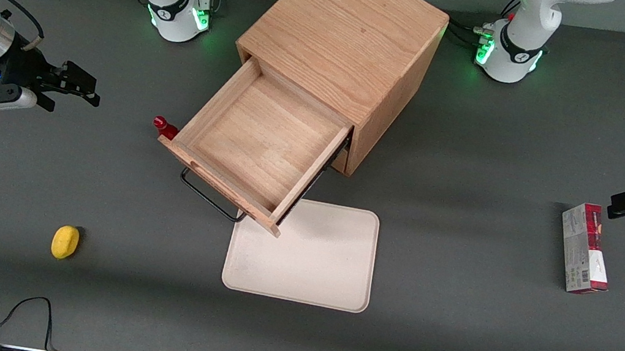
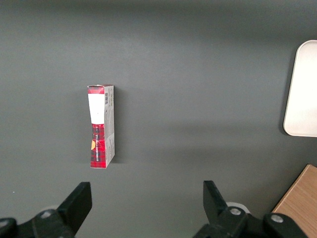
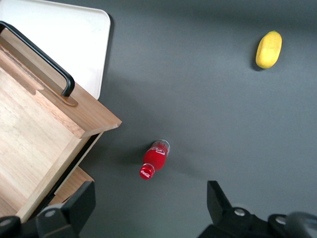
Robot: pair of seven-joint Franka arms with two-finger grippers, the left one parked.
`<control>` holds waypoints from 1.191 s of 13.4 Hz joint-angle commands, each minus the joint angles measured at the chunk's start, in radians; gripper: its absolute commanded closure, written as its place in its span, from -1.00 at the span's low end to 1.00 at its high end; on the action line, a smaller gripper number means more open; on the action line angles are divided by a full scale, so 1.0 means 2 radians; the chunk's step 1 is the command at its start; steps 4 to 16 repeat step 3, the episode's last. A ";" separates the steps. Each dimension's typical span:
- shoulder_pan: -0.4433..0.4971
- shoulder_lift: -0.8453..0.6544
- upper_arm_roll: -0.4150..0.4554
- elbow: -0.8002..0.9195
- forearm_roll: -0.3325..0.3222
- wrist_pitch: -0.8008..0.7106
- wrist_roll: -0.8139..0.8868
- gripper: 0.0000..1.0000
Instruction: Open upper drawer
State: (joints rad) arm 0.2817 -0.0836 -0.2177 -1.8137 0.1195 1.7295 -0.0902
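The upper drawer [image 1: 255,142] of the light oak cabinet [image 1: 345,38] stands pulled far out, its inside bare. Its black bar handle [image 1: 210,197] faces the front camera. The drawer also shows in the right wrist view [image 3: 34,134] with its handle [image 3: 44,62]. The lower drawer is hidden under it. My gripper [image 1: 81,85] is open and empty, well above the table, off toward the working arm's end, apart from the drawer. In the right wrist view its fingers [image 3: 74,206] stand wide apart around bare table, gripper [image 3: 151,208].
A small red bottle [image 1: 165,127] stands beside the drawer front; it shows in the right wrist view [image 3: 154,158]. A yellow lemon [image 1: 65,241] lies nearer the front camera. A white tray [image 1: 312,262] lies in front of the cabinet. A red-and-white box [image 1: 583,248] lies toward the parked arm's end.
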 commanded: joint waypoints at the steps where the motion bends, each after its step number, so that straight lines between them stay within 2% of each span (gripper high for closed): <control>1: -0.049 -0.003 0.039 0.007 -0.008 -0.017 0.011 -1.00; 2: -0.089 -0.003 0.090 0.019 -0.011 -0.033 0.004 -1.00; 3: -0.090 0.001 0.096 0.028 -0.019 -0.039 0.001 -1.00; 16: -0.090 0.001 0.096 0.028 -0.019 -0.039 0.001 -1.00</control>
